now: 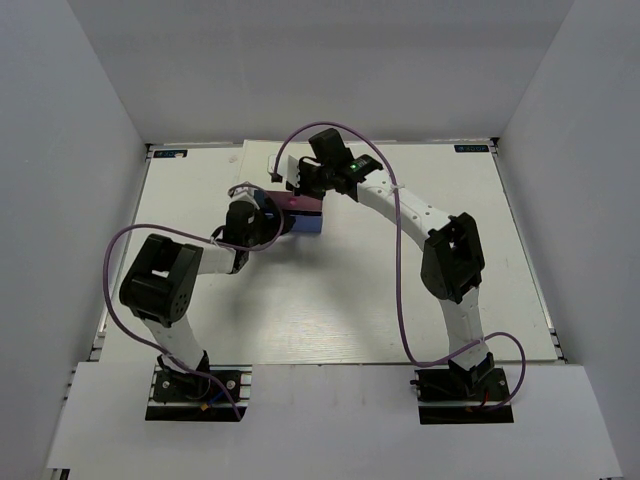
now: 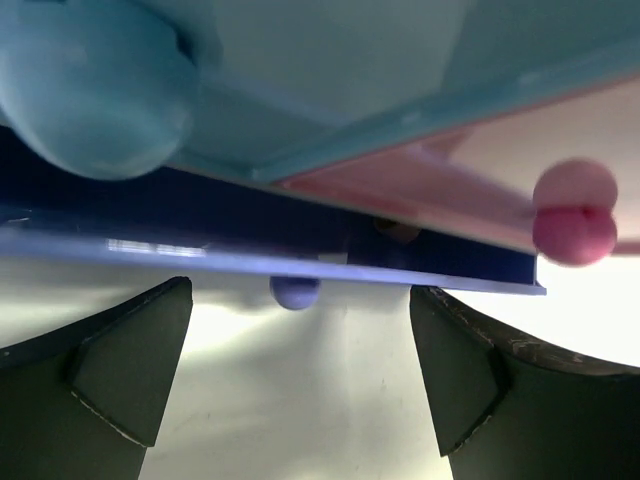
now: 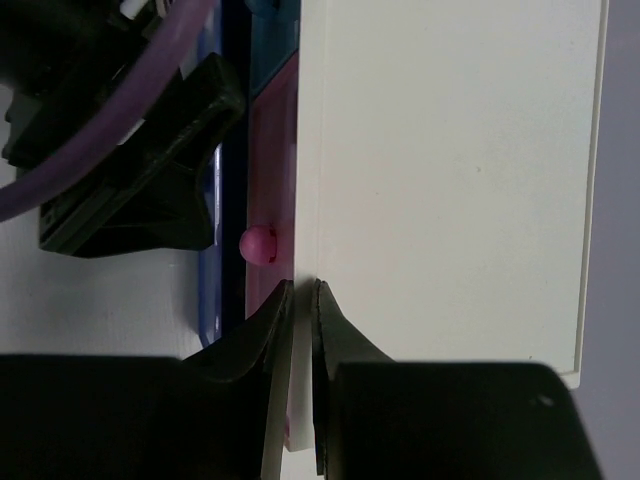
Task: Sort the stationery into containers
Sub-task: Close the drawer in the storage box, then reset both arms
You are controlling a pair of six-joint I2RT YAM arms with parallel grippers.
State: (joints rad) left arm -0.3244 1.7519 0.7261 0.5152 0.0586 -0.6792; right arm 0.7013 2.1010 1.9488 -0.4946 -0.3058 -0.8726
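Observation:
The small drawer box (image 1: 303, 212) stands at the back of the table, left of the middle. Its white top (image 3: 450, 180) fills the right wrist view. My right gripper (image 3: 300, 300) is shut, with only a thin slit between the fingers, and sits over the top's front edge just beside the pink-red knob (image 3: 258, 243). My left gripper (image 2: 300, 370) is open and empty, low on the table in front of the drawers. Its fingers (image 2: 470, 370) straddle the purple drawer's small knob (image 2: 295, 292). The light blue knob (image 2: 90, 90) and pink-red knob (image 2: 575, 225) loom above it. No highlighters or erasers show in any view.
The purple drawer front (image 2: 300, 265) sticks out farther than the pink-red one, with a dark gap behind it. Both grippers (image 1: 262, 213) (image 1: 296, 183) crowd the box. White walls (image 1: 70, 150) enclose the white table (image 1: 420, 290) on three sides.

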